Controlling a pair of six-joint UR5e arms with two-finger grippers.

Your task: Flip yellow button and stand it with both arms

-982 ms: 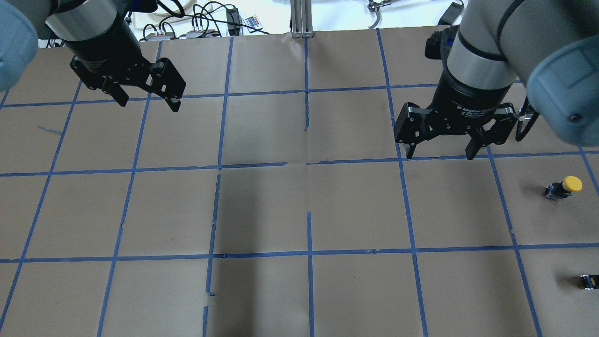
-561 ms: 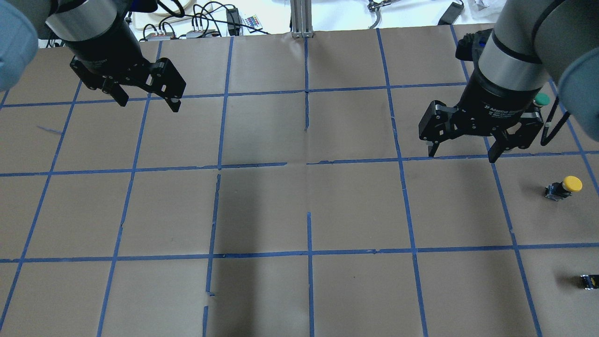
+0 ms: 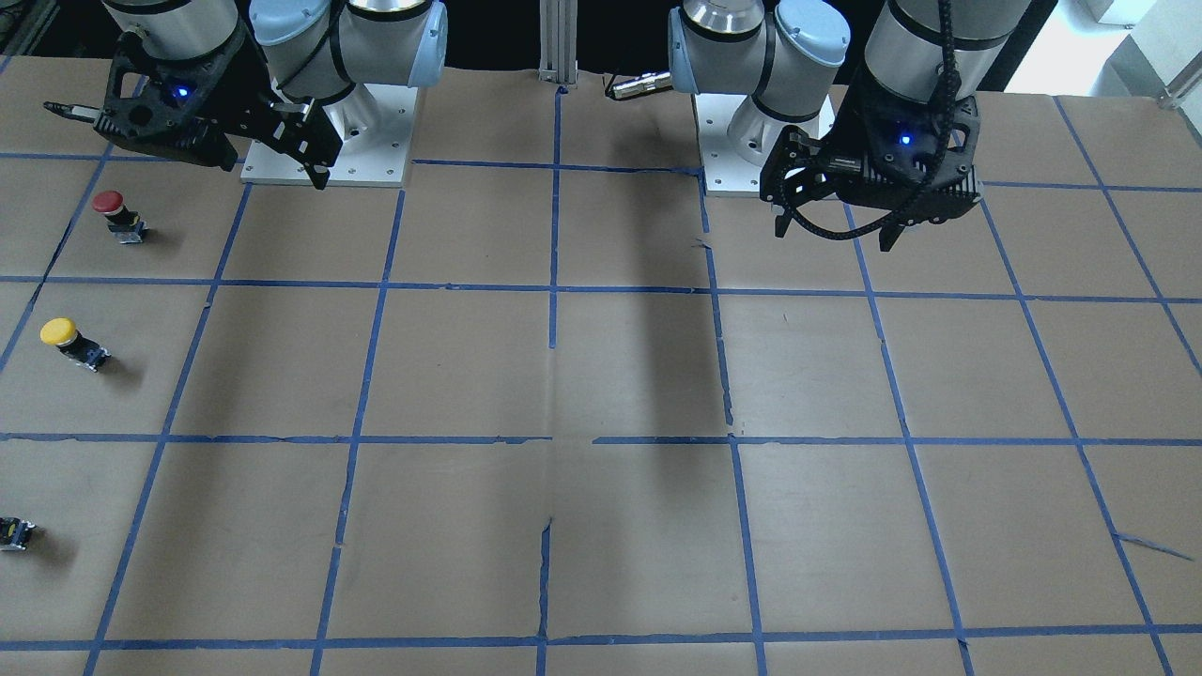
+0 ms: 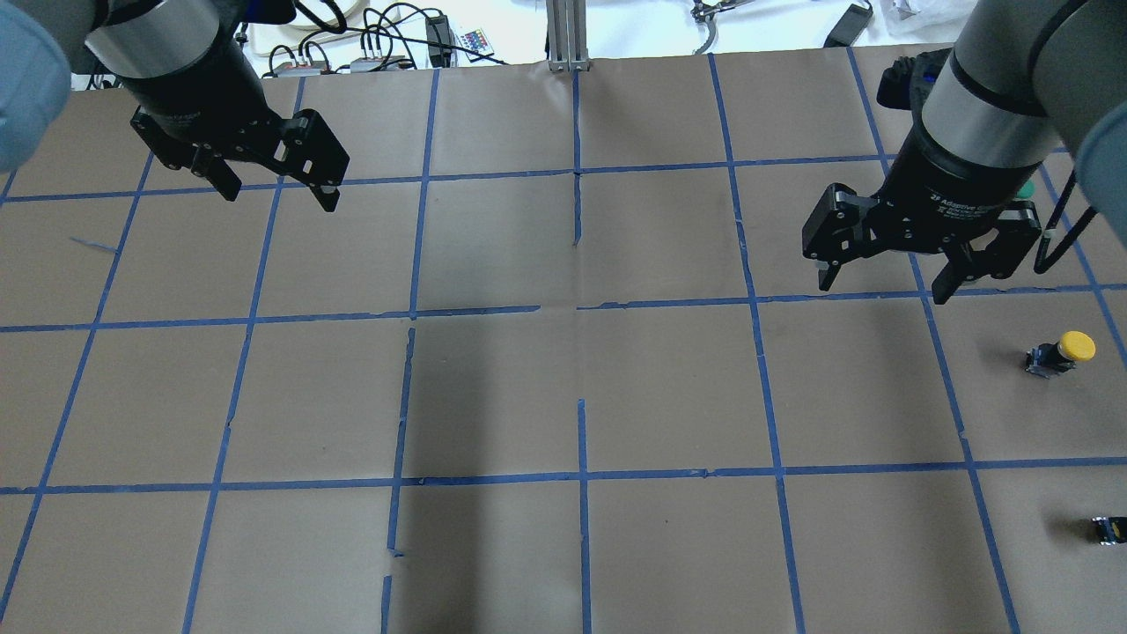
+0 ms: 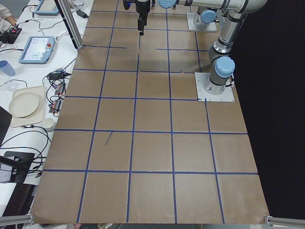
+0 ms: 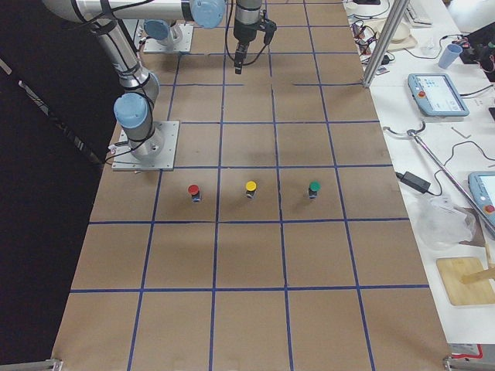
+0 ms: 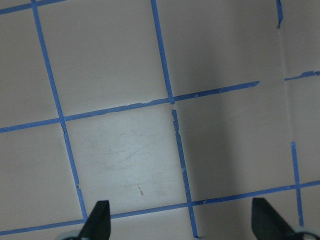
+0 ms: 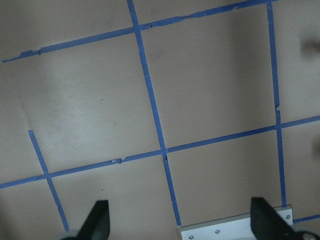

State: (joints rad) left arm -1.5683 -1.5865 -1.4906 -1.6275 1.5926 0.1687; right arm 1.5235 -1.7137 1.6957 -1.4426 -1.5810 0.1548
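Note:
The yellow button (image 4: 1065, 350) stands on the brown paper in the table's right half, cap up as far as I can tell. It also shows in the front view (image 3: 66, 340) and the right side view (image 6: 250, 188). My right gripper (image 4: 883, 291) hangs open and empty above the table, about one grid cell left of the button and slightly beyond it. It also shows in the front view (image 3: 272, 169). My left gripper (image 4: 280, 195) is open and empty at the far left, well away from the button, and shows in the front view (image 3: 834, 235). Both wrist views show only taped paper between spread fingers (image 7: 100, 220), apart from a metal base plate in the right one.
A red button (image 3: 111, 208) and a green button (image 6: 314, 188) stand in line with the yellow one. The green one (image 4: 1023, 189) peeks out behind my right gripper. The red one's black body shows at the top view's right edge. The right arm's base plate (image 8: 235, 231) is close by.
My right gripper has moved to the right, closer to the yellow button's side of the table, still open. The left gripper and the button have not moved.

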